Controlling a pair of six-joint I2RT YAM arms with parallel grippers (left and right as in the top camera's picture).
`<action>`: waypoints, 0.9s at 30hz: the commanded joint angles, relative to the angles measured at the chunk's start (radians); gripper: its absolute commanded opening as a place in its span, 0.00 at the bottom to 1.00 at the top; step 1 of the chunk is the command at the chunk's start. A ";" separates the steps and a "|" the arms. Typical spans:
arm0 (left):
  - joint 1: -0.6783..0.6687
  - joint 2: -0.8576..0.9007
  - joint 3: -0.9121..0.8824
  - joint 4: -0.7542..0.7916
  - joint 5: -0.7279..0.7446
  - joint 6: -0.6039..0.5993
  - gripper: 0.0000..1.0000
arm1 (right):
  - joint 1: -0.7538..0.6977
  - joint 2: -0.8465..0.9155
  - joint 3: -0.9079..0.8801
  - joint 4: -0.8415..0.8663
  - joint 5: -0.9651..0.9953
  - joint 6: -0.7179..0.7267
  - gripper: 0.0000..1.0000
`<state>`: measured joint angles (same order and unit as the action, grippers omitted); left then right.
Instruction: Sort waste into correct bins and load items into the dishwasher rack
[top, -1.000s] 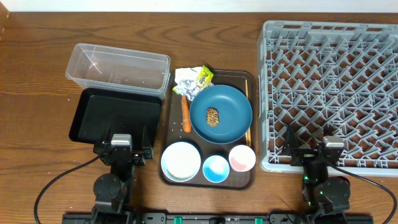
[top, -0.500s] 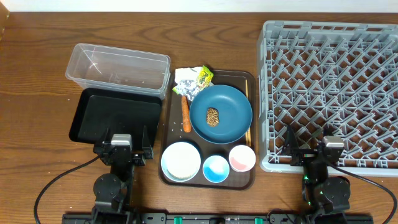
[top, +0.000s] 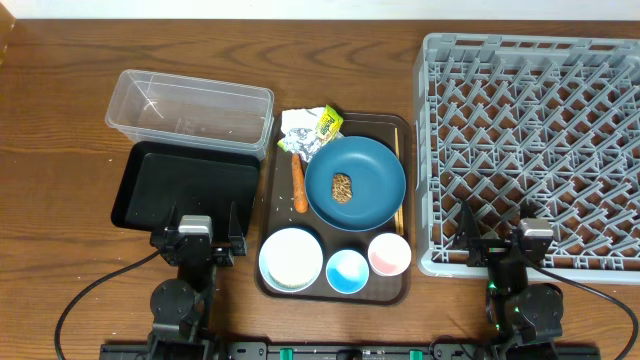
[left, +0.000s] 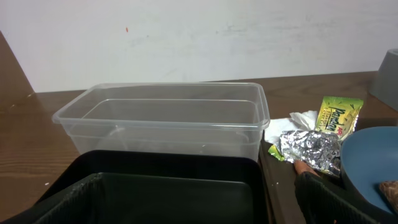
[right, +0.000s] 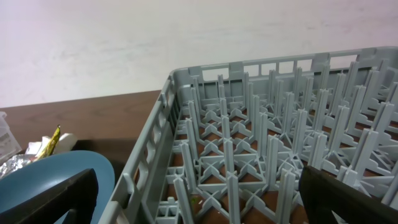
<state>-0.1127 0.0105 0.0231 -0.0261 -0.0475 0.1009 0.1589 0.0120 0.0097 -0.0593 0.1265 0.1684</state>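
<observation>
1. Left gripper (top: 197, 228): spread wide, gripping nothing, raised above the table's near edge.
2. Just at 12 o'clock from it: shallow black rectangular tray (top: 185, 185), touching a clear plastic rectangular tub (top: 190, 110) at its own 12 o'clock, both on the brown wooden table (top: 60, 100).
3. At 3 o'clock from the black tray: larger dark brown serving tray (top: 280, 180), loaded.
4. At that tray's 11 o'clock corner: crumpled white and silver wrappers (top: 300, 135) with a yellow-green packet (top: 328, 123); just at 6 o'clock from them, a thin orange carrot stick (top: 298, 185).
5. At 3 o'clock from the carrot: large round dark-blue plate (top: 370, 170) with a brown food lump (top: 342, 188) on it; thin wooden chopsticks (top: 397, 140) along its 3 o'clock side.
6. Along the near edge, from 9 to 3 o'clock: white bowl (top: 291, 258), small light-blue cup (top: 348, 271), small pink cup (top: 389, 254).
7. Right gripper (top: 530, 235): spread wide, empty, at the near rim of the large square light-grey plastic rack (top: 530, 130) with upright pegs, no dishes in it.
</observation>
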 joint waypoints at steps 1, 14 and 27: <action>0.005 -0.006 -0.019 -0.040 -0.004 -0.008 0.98 | -0.008 -0.001 -0.004 0.015 -0.004 0.010 0.99; 0.005 -0.006 0.024 0.128 0.245 -0.079 0.98 | -0.007 -0.001 0.034 0.106 -0.068 0.028 0.99; 0.005 0.467 0.548 -0.106 0.247 -0.107 0.98 | -0.007 0.389 0.576 -0.175 -0.104 -0.074 0.99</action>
<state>-0.1127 0.3477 0.4377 -0.0799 0.1806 0.0177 0.1589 0.2859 0.4980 -0.1921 0.0586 0.1192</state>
